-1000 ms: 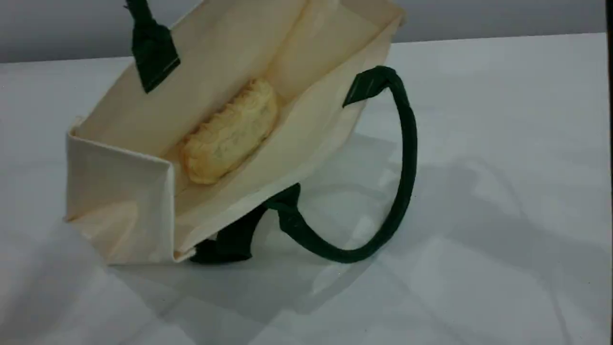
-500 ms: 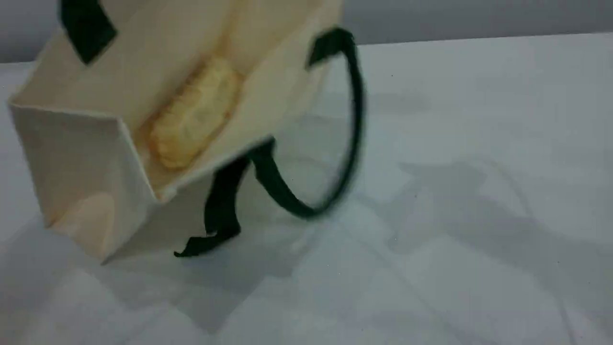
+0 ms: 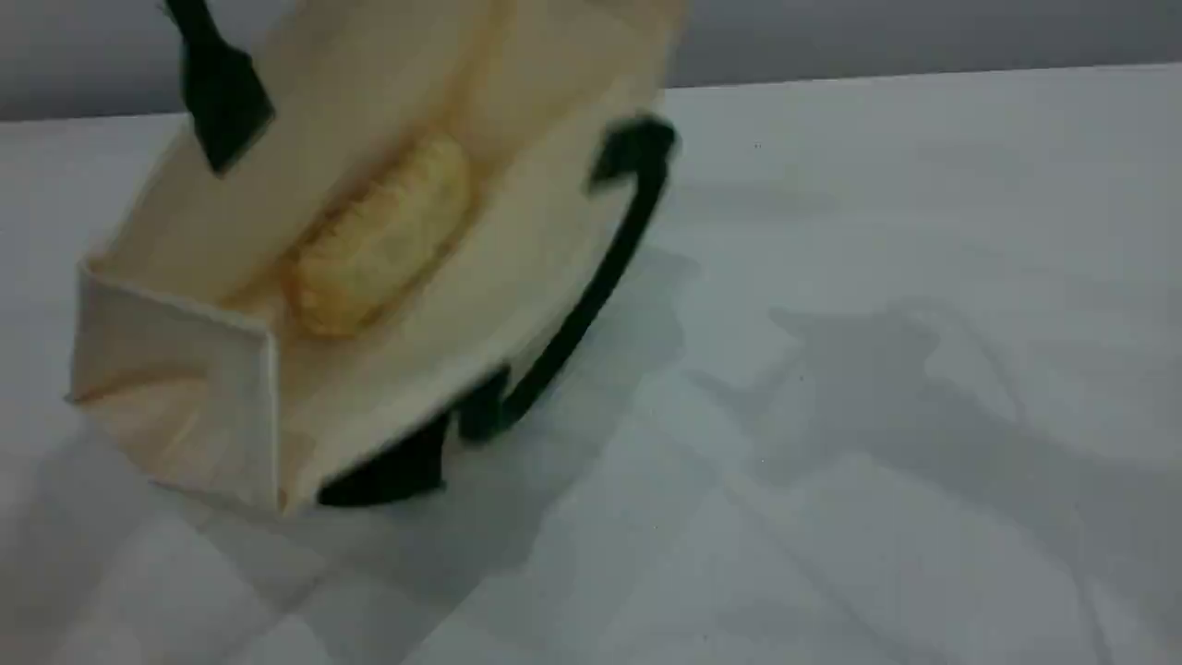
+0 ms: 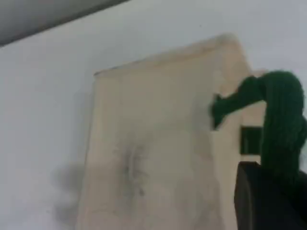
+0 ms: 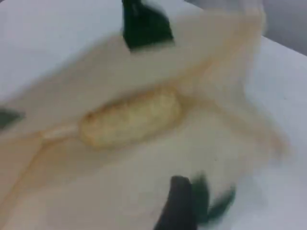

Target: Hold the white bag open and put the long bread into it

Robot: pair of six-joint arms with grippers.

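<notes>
Where the left gripper (image 4: pixel 268 191) shows at the bottom of its own wrist view, its dark fingertip is clamped on the green rope handle (image 4: pixel 280 124) of the white bag (image 4: pixel 158 143), which hangs below it against the table (image 4: pixel 43 120). The right gripper (image 5: pixel 180 208) stands with its jaws wide and holds nothing; its dark tip hovers just above the bag's near wall, with a blurred bit of green handle beside it.

The bag looks like soft canvas that folds and sways under its own weight, so the rope handle is the sensible place to hold it; the walls would likely crumple if pinched. In the scene view the white bag (image 3: pixel 175 360) tilts with its mouth toward the camera, one handle (image 3: pixel 217 88) drawn up toward the top edge, the other handle (image 3: pixel 591 286) hanging loose down its front.

The long bread (image 3: pixel 379 240) lies inside the bag along the bottom fold, and the right wrist view shows it (image 5: pixel 129 117) resting lengthwise there. It looks light and easily squashed. Judging by this, the handling of the bag is still under way.
</notes>
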